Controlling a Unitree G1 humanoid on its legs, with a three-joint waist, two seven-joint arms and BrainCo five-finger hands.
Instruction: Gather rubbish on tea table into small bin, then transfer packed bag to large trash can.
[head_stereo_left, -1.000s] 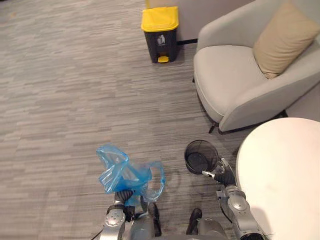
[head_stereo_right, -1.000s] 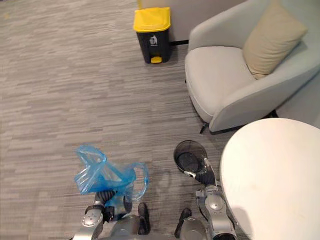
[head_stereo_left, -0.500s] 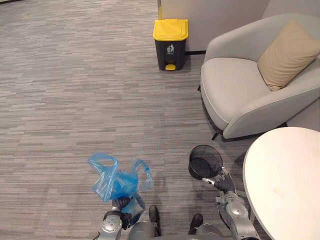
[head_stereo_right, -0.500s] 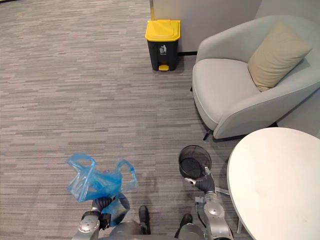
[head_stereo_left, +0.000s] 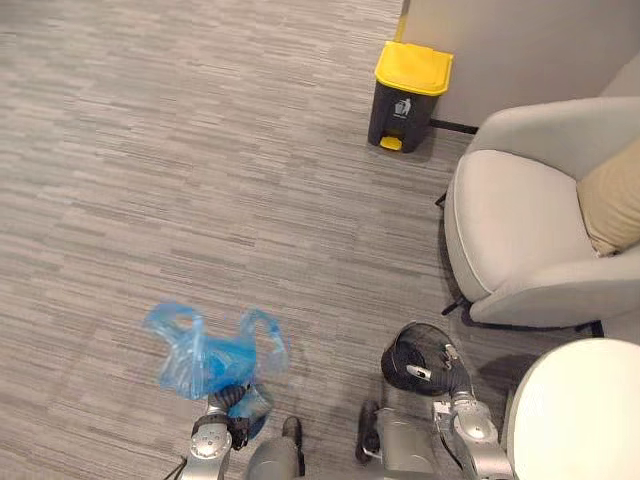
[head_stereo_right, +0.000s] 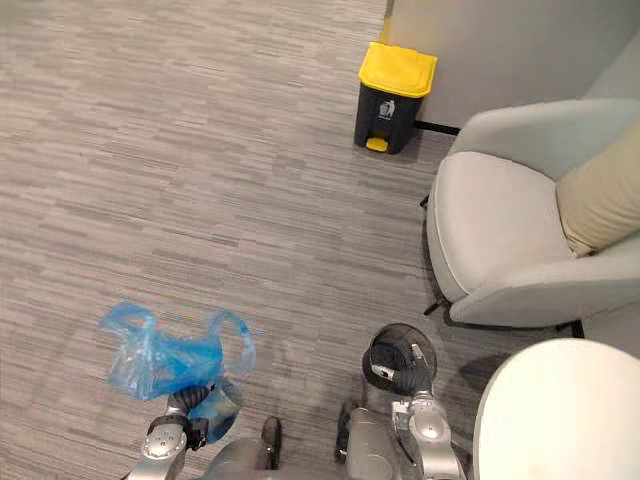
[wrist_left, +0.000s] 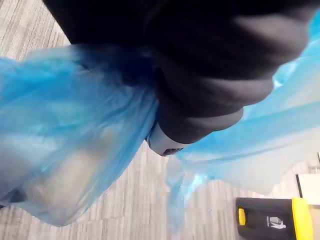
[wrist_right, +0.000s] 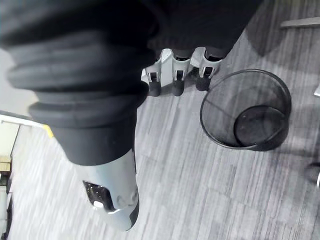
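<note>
- The left hand is mostly buried in the blue bag. Its fingers are lost under the plastic, but its thumb presses into the gathered neck, so the hand is clenched on the bag.
- The bag is thin, crinkled, translucent film with two looped handles sticking up. It hangs clear of the floor, near that floor's near edge on the robot's left.
- Something pale shows through the film in the left wrist view, too blurred to identify.
- The right hand hangs loose with nothing in it. Its fingers sit in a relaxed row and its thumb is held apart.
- Just beyond that hand stands the small bin, a round black wire-mesh basket. It is on the floor beside the table's edge, with a dark solid base visible through the mesh.
- The table is white, smooth and round-edged, cut off at the lower right corner.
- The large trash can, dark and boxy with a yellow lid and pedal, stands at the floor's far edge against a wall, well apart from the bag.
- A grey upholstered armchair with a tan cushion is cropped on the right.
- The floor is grey streaked carpet.
</note>
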